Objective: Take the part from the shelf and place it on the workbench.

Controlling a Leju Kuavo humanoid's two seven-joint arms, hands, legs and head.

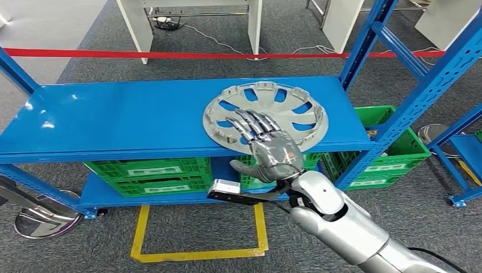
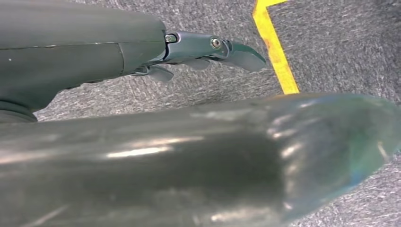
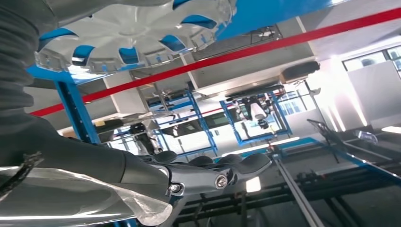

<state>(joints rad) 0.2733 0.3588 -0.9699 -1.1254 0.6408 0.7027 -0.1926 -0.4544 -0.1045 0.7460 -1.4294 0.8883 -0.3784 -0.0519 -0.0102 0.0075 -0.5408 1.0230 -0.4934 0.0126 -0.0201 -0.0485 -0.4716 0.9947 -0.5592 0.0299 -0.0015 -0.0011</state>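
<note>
The part [image 1: 265, 116], one silver wheel cover with curved openings, is lying flat on the top board of the blue shelf [image 1: 113, 119], toward its right end. Its near rim is sticking out a little over the front edge of the board, which is probably why the right hand [image 1: 267, 145] is coming at it from this side: the free rim gives the thumb a place to go under.

The right hand is reaching over the near part of the cover with its fingers stretched out and spread on top of the disc, and the thumb is pointing sideways below the edge of the board. I judge that it is released and not grasping yet; from the head view I cannot tell if the fingers are touching the metal or only hovering just above it. In the right wrist view the cover [image 3: 132, 33] is showing beyond the dark fingers [image 3: 222, 165], apart from them.

The left hand [image 2: 208, 49] is hanging down over the grey carpet near a yellow floor line [image 2: 276, 52]. Its fingers are lightly curved and holding nothing.

Under the top board, several green crates [image 1: 150, 176] are standing, some on the lower shelf and some further right.
</note>
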